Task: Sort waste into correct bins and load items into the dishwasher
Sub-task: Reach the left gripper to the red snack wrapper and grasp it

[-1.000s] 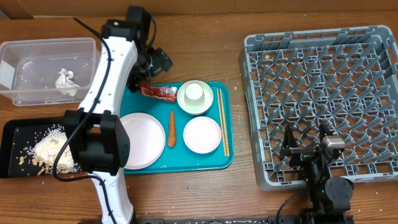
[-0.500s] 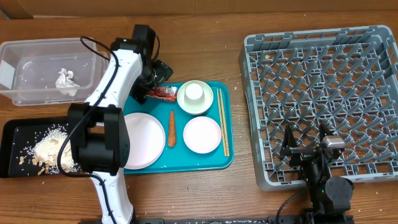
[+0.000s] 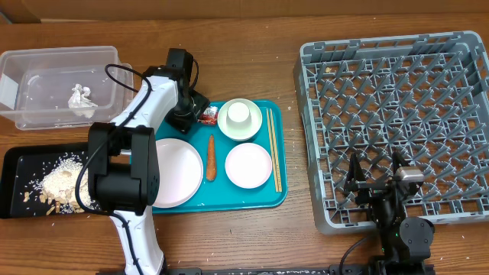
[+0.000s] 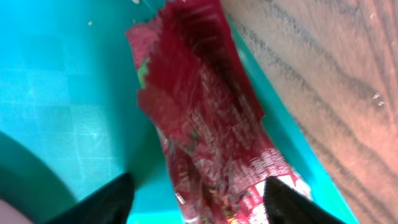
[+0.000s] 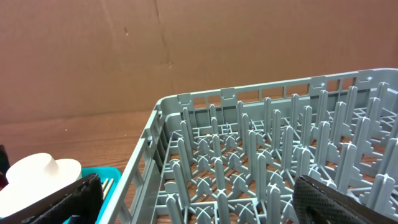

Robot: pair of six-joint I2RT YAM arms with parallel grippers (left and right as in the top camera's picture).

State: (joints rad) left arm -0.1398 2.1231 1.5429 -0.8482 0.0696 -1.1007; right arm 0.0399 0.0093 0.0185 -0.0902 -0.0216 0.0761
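Worktop [image 3: 252, 38], wooden, as recorded from above. Teal serving tray [image 3: 260, 200] at centre, on which are laid: red snack wrapper [image 4: 205, 124], at the tray's far left corner against the rim; bowl [image 3: 226, 127], just beside the wrapper, with a small white cup [image 3: 240, 113] set in it; chopsticks [image 3: 273, 149], laid together along the right edge; carrot [image 3: 211, 157], between the large plate [image 3: 177, 174] and the smaller plate [image 3: 248, 165]. Left claw [image 4: 196, 205]: lowered over the wrapper, jaws held apart on either side of it, a strip of tray seen between one finger and the wrapper; no grip is shown. The large plate's left edge and part of the black tray [image 3: 15, 164] are overlapped by the left arm. Shells and crumbs [image 3: 57, 183] are heaped in the black tray. Clear tub [image 3: 46, 55], far left, with the white tissue [image 3: 81, 101] in it. Grey dish rack [image 3: 397, 99], right. Right claw [image 5: 205, 208]: spread wide at the rack's near edge, nothing held.
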